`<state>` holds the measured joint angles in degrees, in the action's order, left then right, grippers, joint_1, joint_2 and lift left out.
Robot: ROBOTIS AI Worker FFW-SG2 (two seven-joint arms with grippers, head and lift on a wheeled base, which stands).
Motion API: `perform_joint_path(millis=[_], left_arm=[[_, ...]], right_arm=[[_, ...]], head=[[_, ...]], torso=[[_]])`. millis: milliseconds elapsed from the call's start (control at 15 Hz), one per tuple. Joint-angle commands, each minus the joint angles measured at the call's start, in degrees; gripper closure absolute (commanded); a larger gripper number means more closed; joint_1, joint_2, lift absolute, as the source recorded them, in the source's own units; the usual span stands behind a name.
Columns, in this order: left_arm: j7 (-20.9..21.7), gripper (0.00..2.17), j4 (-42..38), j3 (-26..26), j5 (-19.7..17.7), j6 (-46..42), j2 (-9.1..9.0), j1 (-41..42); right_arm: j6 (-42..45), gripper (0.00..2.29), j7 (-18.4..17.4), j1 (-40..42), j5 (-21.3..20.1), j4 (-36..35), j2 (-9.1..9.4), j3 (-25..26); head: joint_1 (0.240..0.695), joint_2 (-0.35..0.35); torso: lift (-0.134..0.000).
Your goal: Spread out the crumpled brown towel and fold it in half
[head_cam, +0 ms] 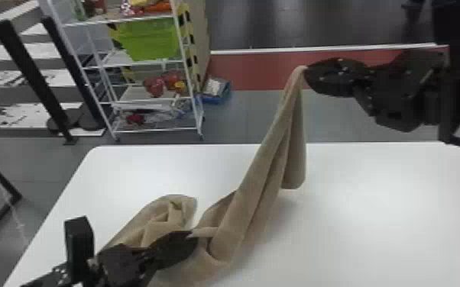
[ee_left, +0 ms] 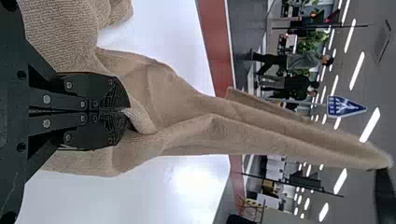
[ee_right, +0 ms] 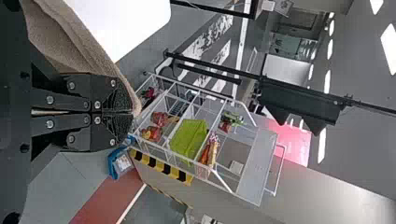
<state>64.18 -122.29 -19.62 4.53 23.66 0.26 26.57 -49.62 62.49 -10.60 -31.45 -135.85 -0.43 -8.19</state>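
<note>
Towel [head_cam: 254, 187] slants from worktop [head_cam: 374, 213] up to right gripper [head_cam: 306, 71], jaws clamped on its raised end; left gripper [head_cam: 191, 234], jaws together on a lower fold.

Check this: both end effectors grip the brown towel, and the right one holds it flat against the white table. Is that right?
Not quite: the head view shows the right end effector holding the brown towel raised, not flat against the white table. The left end effector grips it too.
</note>
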Motion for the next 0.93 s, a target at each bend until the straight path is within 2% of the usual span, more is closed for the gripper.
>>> perform_joint_path(millis=[0, 67, 200, 267, 333, 400, 600, 867], left_arm=[[6.31, 1.88, -3.05, -6.31, -1.19, 15.15, -0.41, -6.53], [7.71, 1.88, -2.69, -7.10, -0.66, 19.01, -0.41, -10.05], [6.66, 1.80, 4.34, -4.38, 4.97, 20.60, -0.41, -16.03], [5.16, 1.38, 7.59, -2.36, 7.69, 20.60, -0.41, -17.87], [1.38, 0.29, 9.43, -1.04, 9.19, 20.42, -0.41, -18.05], [-0.73, 0.00, 10.14, -0.51, 9.71, 19.37, -0.41, -17.52], [-1.43, 0.03, 8.38, -4.11, 9.71, 18.31, -0.41, -14.71], [-0.73, 0.03, 3.19, -12.82, 8.31, 14.44, -0.41, -11.63]], right_arm=[[0.97, 1.41, 0.27, 4.27, 0.78, -3.36, -2.30, 1.60], [1.50, 1.41, 0.80, 5.59, 0.86, -3.72, -2.82, 2.04], [5.36, 1.41, 0.80, 8.84, 0.69, -3.80, -3.44, 2.56], [5.54, 1.41, 0.80, 9.45, 0.51, -3.54, -3.44, 2.48], [5.54, 1.41, 0.80, 10.16, 0.43, -3.54, -3.44, 2.21], [5.72, 1.41, 0.80, 10.86, 0.43, -3.54, -3.53, 1.95], [6.24, 1.41, 0.88, 11.56, 0.34, -3.45, -3.70, 1.69], [6.95, 1.41, 0.88, 11.56, 0.34, -3.01, -3.70, 0.54]], head=[[0.695, 0.170], [0.695, 0.177], [0.695, 0.193], [0.695, 0.197], [0.695, 0.196], [0.695, 0.192], [0.695, 0.201], [0.695, 0.261]], torso=[[-0.122], [-0.122], [-0.122], [-0.122], [-0.122], [-0.122], [-0.122], [-0.122]])
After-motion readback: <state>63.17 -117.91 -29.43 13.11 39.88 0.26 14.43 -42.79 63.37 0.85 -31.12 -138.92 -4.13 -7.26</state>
